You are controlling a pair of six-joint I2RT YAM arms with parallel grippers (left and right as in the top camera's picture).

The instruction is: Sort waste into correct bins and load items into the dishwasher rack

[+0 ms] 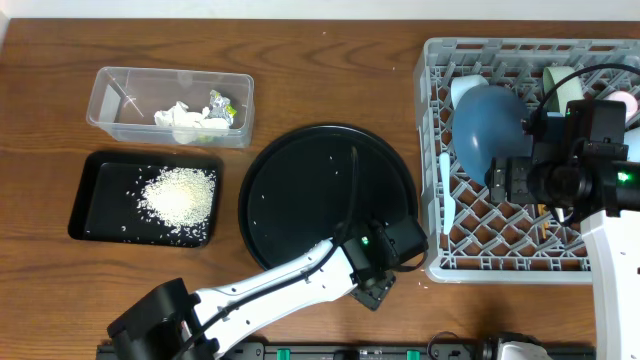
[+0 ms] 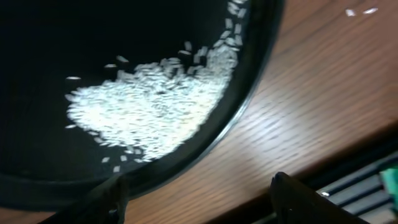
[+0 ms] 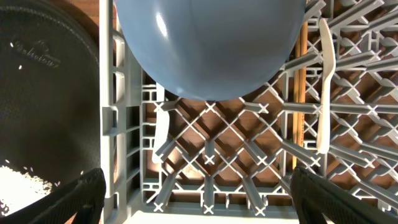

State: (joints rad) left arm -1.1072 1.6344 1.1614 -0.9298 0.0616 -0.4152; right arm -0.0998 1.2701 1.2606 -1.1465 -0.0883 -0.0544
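My left gripper point(image 1: 392, 262) hangs at the front right rim of the large round black tray point(image 1: 300, 170), open. In the left wrist view one finger point(image 2: 115, 200) sits by the rim and the other finger point(image 2: 301, 199) over bare wood; a patch of rice grains point(image 2: 149, 106) lies inside the rim. My right gripper point(image 1: 505, 182) hovers open over the grey dishwasher rack point(image 1: 430, 150), below the dark-blue bowl point(image 1: 487, 120). White cutlery point(image 3: 324, 81) and chopsticks point(image 3: 300, 93) lie on the lattice. The clear tub point(image 1: 110, 95) holds the napkin point(image 1: 180, 118) and wrapper point(image 1: 222, 105).
The shallow black rectangular tray point(image 1: 95, 215) at the left carries a heap of rice point(image 1: 180, 192). A few stray grains dot the round tray. The table's front edge with a dark rail point(image 2: 367, 186) runs close to my left gripper. More dishes stand at the rack's back.
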